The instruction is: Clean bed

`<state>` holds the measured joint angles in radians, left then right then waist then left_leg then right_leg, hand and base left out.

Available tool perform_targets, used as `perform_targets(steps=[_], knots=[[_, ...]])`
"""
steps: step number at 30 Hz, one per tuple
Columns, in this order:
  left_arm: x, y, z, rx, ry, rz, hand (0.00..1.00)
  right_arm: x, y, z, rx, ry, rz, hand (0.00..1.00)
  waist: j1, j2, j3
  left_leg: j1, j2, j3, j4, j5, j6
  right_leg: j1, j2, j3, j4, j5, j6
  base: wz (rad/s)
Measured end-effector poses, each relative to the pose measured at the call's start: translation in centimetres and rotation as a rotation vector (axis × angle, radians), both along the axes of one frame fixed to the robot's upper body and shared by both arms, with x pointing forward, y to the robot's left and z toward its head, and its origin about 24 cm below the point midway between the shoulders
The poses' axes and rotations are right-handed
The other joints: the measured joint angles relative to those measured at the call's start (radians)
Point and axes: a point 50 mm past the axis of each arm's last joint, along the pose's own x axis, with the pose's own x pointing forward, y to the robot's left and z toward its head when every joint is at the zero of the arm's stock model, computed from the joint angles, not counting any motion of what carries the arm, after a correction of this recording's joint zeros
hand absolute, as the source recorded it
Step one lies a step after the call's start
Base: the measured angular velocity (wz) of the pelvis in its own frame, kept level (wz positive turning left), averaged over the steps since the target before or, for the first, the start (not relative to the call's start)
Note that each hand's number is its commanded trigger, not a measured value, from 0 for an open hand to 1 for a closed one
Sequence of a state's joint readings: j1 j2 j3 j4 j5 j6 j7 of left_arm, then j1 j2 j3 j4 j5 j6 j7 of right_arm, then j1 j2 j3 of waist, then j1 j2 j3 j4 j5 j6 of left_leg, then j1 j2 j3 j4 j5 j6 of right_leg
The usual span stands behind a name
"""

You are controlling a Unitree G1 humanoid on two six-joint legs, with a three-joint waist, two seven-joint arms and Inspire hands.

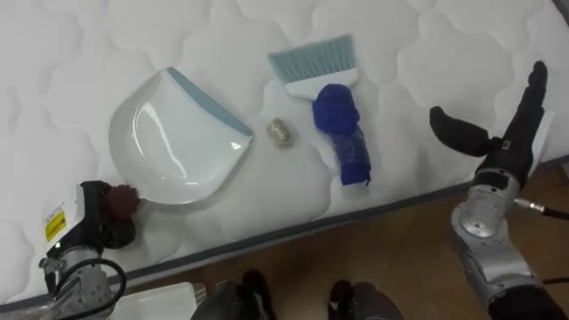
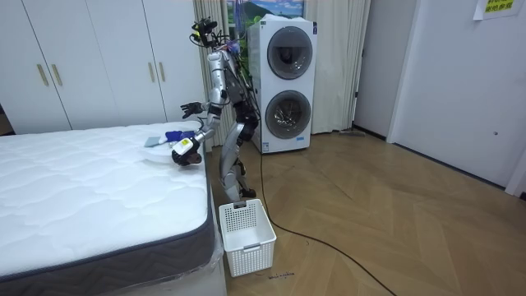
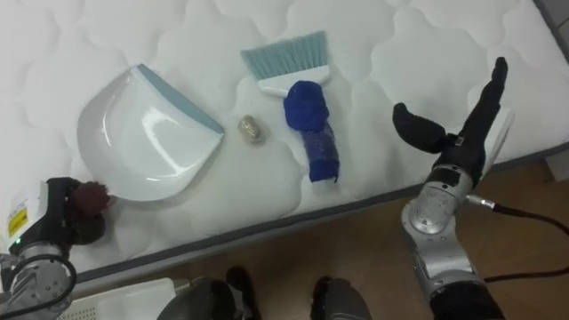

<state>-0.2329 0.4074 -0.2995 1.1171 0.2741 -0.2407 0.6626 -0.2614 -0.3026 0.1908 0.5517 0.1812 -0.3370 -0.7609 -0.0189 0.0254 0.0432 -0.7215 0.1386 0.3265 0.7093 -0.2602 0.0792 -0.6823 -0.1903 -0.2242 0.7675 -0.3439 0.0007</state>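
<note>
On the white quilted mattress [image 1: 427,53] lies a white dustpan [image 1: 173,142] with a grey-blue lip. To its right are a small crumpled ball [image 1: 280,132] and a brush [image 1: 342,133] with a blue handle and pale blue bristles pointing away from me. My left hand [image 1: 105,213] sits at the dustpan's near-left rim by the mattress edge, fingers curled there around a reddish-brown bit. My right hand [image 1: 502,133] hovers right of the brush, open, fingers straight and thumb spread. In the room view I stand at the bed's side, both arms over it.
The mattress's dark front edge [image 1: 391,209] runs just before my feet on the wooden floor. A white slatted basket [image 2: 246,237] stands on the floor by the bed's corner. Stacked washing machines [image 2: 281,86] are behind me, wardrobes along the wall.
</note>
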Motion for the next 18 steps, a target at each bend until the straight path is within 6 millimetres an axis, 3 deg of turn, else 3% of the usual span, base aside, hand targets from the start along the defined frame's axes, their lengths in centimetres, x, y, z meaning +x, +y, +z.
perform_targets(steps=[11, 18], knots=[[0.3, -0.2, -0.2, -0.049, 0.050, -0.038, 1.00, 0.4, 2.1, 0.0, -0.016, 0.018, 0.168, 0.00, 0.027, 0.009, 0.0013, 0.004, -0.003, 0.005, -0.001, 0.000, -0.001, -0.001, -0.020, -0.015, 0.012, -0.004, -0.001, 0.01], [0.0, -0.6, -0.7, -0.069, 0.100, -0.085, 1.00, 0.0, 2.5, -1.6, -0.029, 0.086, 0.208, 0.00, 0.039, 0.010, 0.0027, 0.002, -0.012, 0.000, -0.004, 0.000, 0.000, 0.010, -0.035, -0.045, 0.010, -0.007, 0.001, 0.05]])
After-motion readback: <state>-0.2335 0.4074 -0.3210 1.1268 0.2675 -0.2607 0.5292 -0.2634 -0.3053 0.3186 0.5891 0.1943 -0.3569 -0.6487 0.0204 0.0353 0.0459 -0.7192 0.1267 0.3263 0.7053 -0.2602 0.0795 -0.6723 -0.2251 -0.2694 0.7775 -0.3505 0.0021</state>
